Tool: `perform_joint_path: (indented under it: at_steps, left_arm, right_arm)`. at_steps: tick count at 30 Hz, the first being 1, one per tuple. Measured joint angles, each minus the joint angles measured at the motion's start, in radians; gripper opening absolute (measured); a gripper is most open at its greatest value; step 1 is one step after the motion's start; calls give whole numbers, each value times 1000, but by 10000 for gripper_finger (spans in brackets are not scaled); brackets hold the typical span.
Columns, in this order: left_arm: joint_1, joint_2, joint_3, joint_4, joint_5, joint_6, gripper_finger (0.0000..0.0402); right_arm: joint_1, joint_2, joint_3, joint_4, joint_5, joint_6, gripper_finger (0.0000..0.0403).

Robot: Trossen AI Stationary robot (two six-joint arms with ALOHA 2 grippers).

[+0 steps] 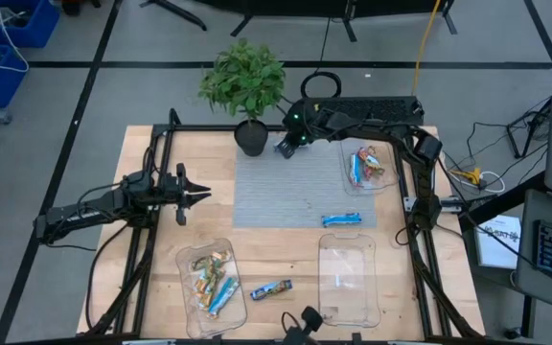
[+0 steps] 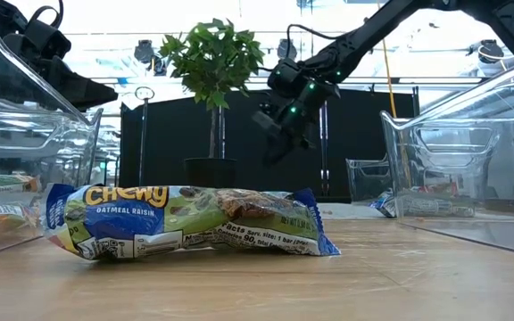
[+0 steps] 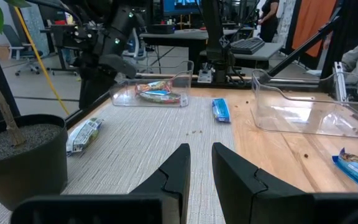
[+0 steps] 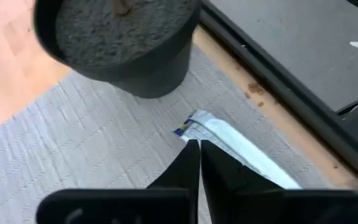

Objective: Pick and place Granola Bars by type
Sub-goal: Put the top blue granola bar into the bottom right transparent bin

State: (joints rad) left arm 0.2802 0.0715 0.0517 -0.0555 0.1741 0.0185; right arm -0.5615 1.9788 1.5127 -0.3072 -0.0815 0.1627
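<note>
Right gripper is pinched together, hovering over a granola bar lying on the grey mat right beside the plant pot. Left gripper, fingers slightly apart, waits at the table's left. Other bars sit in clear trays.

bar partly behind right tool
</note>
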Motion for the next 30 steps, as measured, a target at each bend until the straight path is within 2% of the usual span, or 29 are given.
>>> perform_joint_path:
  at_steps: [2,7,14,30]
  left_arm:
    - [0,0,0,0,0,0,74]
    - [0,0,0,0,0,0,74]
    - [0,0,0,0,0,0,74]
    - [0,0,0,0,0,0,74]
  right_arm:
    - [8,0,0,-11,10,7,1]
    - [21,0,-10,-31,120,35,0]
    - [8,0,-12,-85,182,75,0]
    - [-32,-1,-48,-57,185,151,0]
